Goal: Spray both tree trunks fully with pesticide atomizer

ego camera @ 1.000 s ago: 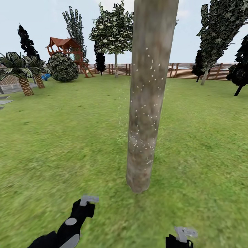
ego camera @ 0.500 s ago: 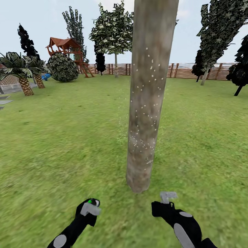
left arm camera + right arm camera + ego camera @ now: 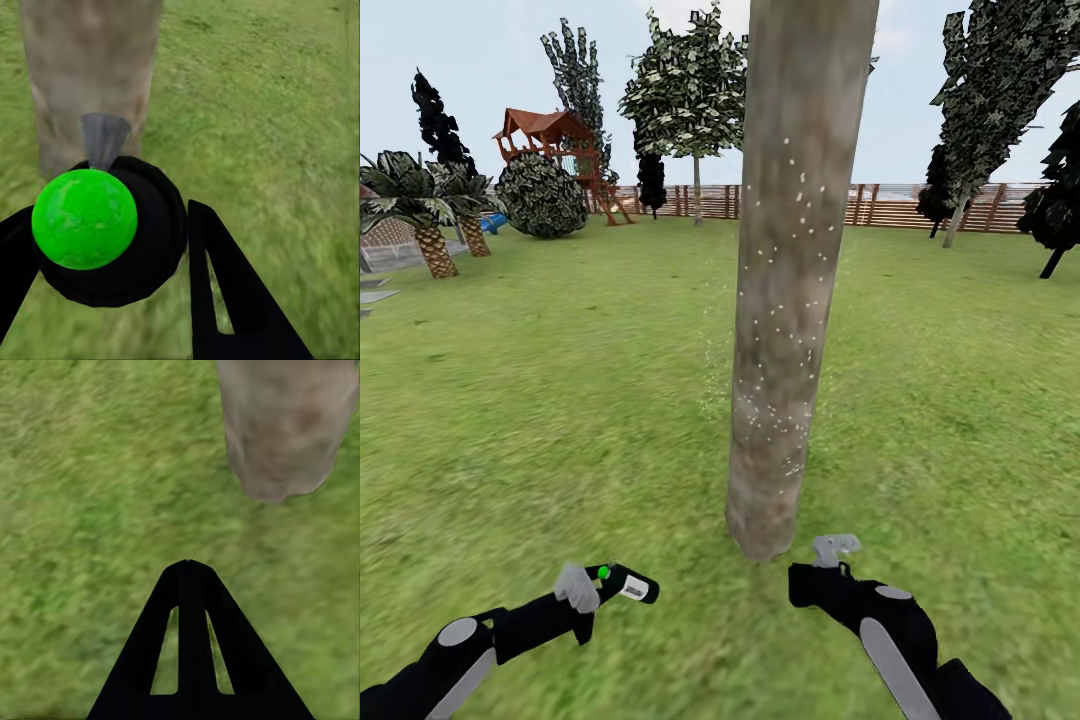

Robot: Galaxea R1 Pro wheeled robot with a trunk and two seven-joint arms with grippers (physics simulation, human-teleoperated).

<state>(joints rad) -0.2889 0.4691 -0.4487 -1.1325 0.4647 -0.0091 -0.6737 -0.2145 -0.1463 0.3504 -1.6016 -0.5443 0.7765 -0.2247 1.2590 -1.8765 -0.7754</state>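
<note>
Since before, our left gripper swung sideways, fingers grasping the dark, pale-labelled pesticide atomizer; right gripper fingers clenched near the speckled tree trunk.

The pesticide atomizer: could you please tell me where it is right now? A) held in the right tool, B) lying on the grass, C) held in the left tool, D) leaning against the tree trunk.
C: the pesticide atomizer sits clamped in the left tool, near the tree trunk.
</note>
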